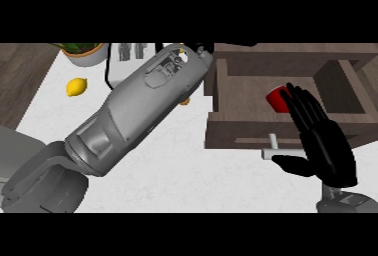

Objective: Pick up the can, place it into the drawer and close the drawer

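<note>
so your right hand (325, 142) is open, fingers straight and pointing up the view, thumb sticking out to the left. it sits at the front of the open wooden drawer (244, 127), fingertips reaching over the drawer's inside and the palm down over the front panel. the red can (277, 99) is already inside the drawer, near the middle, and the fingertips are right beside it, overlapping its right edge from where you're looking, so you can't tell if they actually touch it. nothing is curled round the can.

the drawer's white handle (275, 148) shows on the front panel just left of the thumb, partly hidden by the hand.

your left forearm (136, 110) runs diagonally from the lower left up toward the drawer's back left corner. the left hand itself is hidden past the end of the forearm at the top, so you can't tell what its fingers are doing.

off to the left on the white counter (184, 180) you've got a yellow lemon (76, 87), well apart from the drawer, and a potted plant (85, 51) at the top edge just above it.
</note>
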Robot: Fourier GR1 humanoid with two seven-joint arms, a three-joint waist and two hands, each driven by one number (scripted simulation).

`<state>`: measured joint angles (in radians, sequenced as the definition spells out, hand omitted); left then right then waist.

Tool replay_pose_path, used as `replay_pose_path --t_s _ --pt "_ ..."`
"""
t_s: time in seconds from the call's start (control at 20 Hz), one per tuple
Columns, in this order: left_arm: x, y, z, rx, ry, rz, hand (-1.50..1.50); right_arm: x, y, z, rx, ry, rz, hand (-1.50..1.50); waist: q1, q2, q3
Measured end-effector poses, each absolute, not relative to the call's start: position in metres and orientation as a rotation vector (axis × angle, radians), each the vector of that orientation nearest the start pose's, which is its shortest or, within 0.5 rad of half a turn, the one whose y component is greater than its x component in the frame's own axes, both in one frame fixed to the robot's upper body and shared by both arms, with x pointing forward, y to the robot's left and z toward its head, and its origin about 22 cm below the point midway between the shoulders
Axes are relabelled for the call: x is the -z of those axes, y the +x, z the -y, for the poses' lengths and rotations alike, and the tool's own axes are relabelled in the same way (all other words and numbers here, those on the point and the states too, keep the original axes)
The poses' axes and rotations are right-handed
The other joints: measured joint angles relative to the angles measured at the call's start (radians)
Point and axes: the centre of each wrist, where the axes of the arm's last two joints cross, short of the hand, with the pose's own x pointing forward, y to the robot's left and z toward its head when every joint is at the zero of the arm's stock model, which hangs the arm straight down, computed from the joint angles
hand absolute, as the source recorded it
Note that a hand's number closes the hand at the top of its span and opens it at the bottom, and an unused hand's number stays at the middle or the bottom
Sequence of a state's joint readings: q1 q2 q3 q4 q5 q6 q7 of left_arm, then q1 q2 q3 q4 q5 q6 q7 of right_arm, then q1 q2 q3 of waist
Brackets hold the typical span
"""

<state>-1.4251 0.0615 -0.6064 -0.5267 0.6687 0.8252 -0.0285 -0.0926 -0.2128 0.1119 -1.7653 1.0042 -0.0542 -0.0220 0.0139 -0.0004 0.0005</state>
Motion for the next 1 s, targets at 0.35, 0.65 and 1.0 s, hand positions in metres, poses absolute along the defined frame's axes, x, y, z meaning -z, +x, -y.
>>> replay_pose_path --t_s 0.35,0.65,1.0 --pt "-0.205 0.427 -0.032 0.032 0.237 1.781 -1.5 -0.045 0.29 0.228 -0.924 -1.071 1.715 -1.5 0.012 -0.009 -0.007" --pt "-0.214 0.421 -0.053 0.032 0.243 1.778 -1.5 -0.032 0.319 0.233 -0.947 -1.152 1.716 -1.5 0.025 -0.018 -0.018" --pt "-0.221 0.413 -0.079 0.042 0.237 1.762 -1.5 -0.021 0.35 0.239 -0.957 -1.264 1.697 -1.5 0.046 -0.02 -0.022"
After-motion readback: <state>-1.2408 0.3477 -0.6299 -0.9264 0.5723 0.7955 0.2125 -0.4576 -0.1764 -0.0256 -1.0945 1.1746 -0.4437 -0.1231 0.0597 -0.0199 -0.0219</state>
